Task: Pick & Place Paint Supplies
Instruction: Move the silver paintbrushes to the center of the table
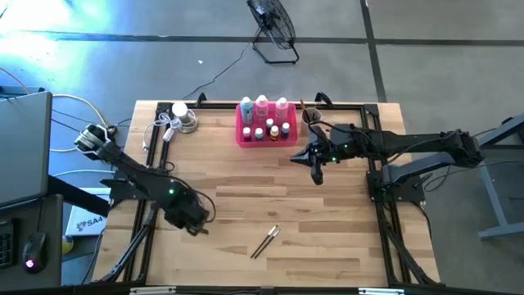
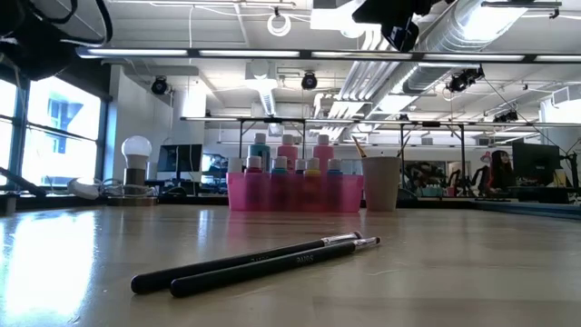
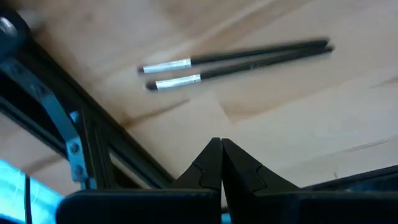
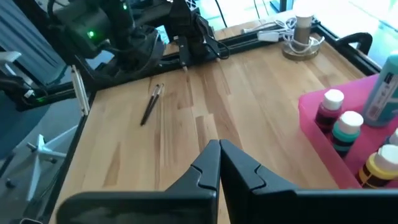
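Two thin dark paintbrushes with silver ferrules lie side by side, flat on the wooden table near its front edge; the low view shows the paintbrushes close up. My left gripper is shut and hangs tilted downward to the left of them, holding nothing; the left wrist view shows the brushes beyond its fingertips. My right gripper is shut and empty, above the table in front of the pink tray. White-capped bottles and tiny bottles stand upright in the tray.
A beige cup holding brushes stands right of the tray. A bulb lamp with a white cable sits at the far left. A black frame runs along the table's edges. Bare wood lies between the tray and the two brushes.
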`<state>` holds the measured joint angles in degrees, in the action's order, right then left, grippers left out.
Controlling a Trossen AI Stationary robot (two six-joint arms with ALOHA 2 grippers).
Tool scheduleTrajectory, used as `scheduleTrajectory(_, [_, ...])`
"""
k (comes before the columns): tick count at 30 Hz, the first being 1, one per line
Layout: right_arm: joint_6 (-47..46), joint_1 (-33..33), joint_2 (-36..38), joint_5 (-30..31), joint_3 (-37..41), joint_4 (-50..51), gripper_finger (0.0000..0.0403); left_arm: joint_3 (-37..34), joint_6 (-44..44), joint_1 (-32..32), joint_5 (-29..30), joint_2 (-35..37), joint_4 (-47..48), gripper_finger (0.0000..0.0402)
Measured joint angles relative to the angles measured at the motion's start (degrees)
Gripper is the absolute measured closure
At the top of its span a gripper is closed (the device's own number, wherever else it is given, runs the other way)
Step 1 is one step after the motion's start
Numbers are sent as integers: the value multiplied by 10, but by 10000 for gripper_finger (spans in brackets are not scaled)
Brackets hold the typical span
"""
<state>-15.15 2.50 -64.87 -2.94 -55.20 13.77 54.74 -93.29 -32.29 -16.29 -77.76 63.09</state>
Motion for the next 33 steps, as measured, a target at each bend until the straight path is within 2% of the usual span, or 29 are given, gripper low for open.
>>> scheduleTrajectory(9, [52, 0, -4, 0, 0, -2, 401, 0, -42, 0, -12, -68, -119, 401])
scheduleTrajectory(14, [66, 0, -4, 0, 0, -2, 401, 0, -77, 0, -58, -101, -71, 401])
scheduleTrajectory(21, [79, 0, -4, -1, 0, -2, 401, -2, -76, -2, -79, -140, -27, 401])
scheduleTrajectory(24, [79, 0, -4, -2, 0, -2, 401, -25, -79, -5, -102, -143, -52, 401])
scheduleTrajectory(29, [79, 0, -4, -2, 0, -2, 401, -94, -102, -13, -140, -143, -149, 401])
scheduleTrajectory(33, [79, 0, -4, -2, 0, -1, 401, -119, -128, -24, -123, -142, -199, 401])
